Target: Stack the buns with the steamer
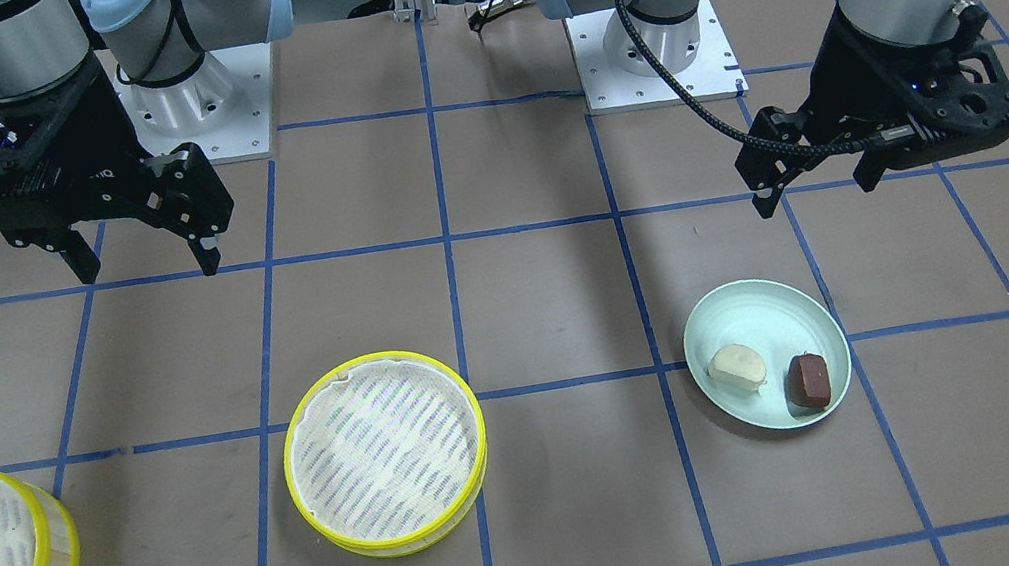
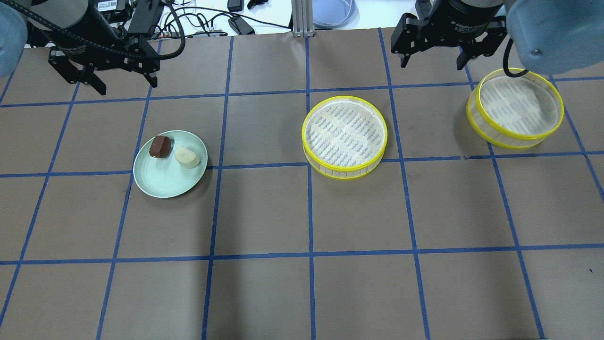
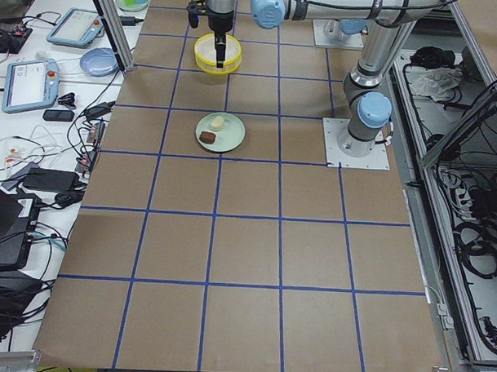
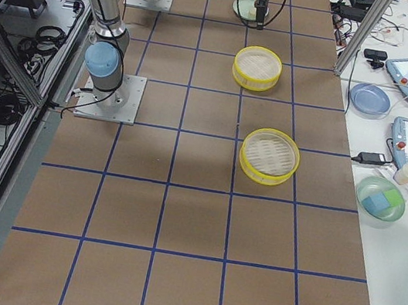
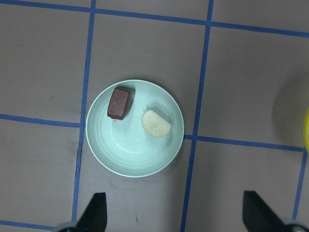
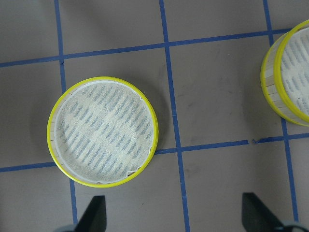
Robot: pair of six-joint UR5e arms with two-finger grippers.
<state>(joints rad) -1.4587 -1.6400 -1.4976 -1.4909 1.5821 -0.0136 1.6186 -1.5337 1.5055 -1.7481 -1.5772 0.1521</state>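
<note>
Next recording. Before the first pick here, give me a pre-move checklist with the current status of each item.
1. Jaws open on the left gripper, nothing held: ok.
2. Jaws open on the right gripper, nothing held: ok.
3. The cream bun and brown bun lie on the green plate, a gap between them: ok.
4. The near steamer tray, closest to the plate, is empty and flat: ok.
5. The far steamer tray is empty and stands apart: ok.
6. How firm the buns are: cannot tell.

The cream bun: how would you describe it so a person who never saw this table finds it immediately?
On the brown table with blue grid lines, find the mint-green plate, on the robot's left side. Two lumps lie on it, apart. The cream bun is the pale rounded one, not the dark reddish-brown block.
</note>
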